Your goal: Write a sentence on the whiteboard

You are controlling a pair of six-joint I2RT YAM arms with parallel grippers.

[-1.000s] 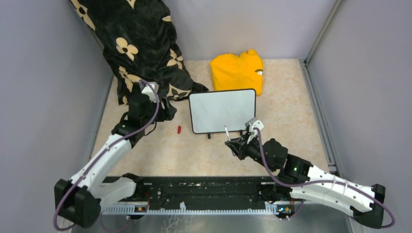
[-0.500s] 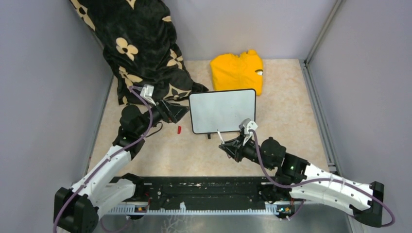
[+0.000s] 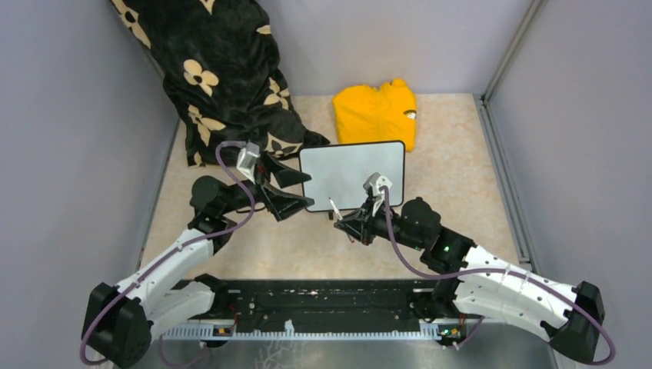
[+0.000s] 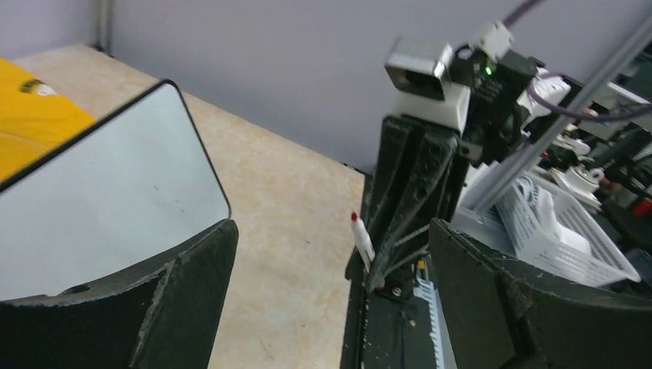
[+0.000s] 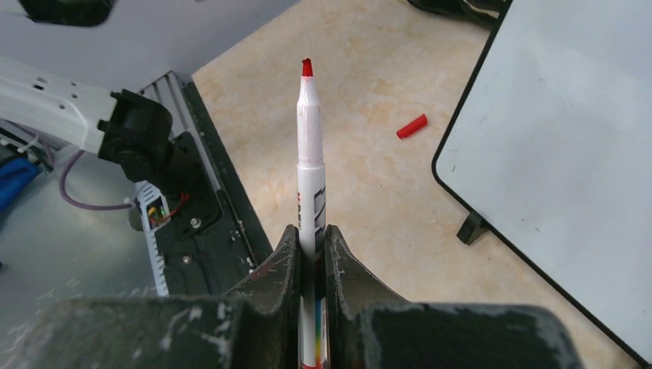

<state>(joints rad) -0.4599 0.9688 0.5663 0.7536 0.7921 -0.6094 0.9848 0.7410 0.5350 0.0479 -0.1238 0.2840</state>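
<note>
The whiteboard [image 3: 352, 174] lies in the middle of the table, its white face bare; no sentence shows on it. My left gripper [image 3: 307, 192] is wide open at the board's left edge, its two fingers [image 4: 192, 269] spread with nothing held between them. My right gripper [image 3: 347, 223] is shut on a white marker [image 5: 311, 154] whose uncapped red tip points up, just off the board's front left corner [image 5: 561, 138]. The same marker [image 4: 361, 240] appears in the left wrist view. A small red cap [image 5: 412, 126] lies on the table to the left of the board.
A black blanket with cream flowers [image 3: 223, 77] hangs at the back left. A folded yellow garment [image 3: 377, 111] lies behind the board. Grey walls close in both sides. A black rail [image 3: 323, 304] runs along the near edge.
My left arm swung right from the blanket to the board's left edge, and its jaws opened wide. My right arm slid left along the board's front edge, still gripping the marker.
</note>
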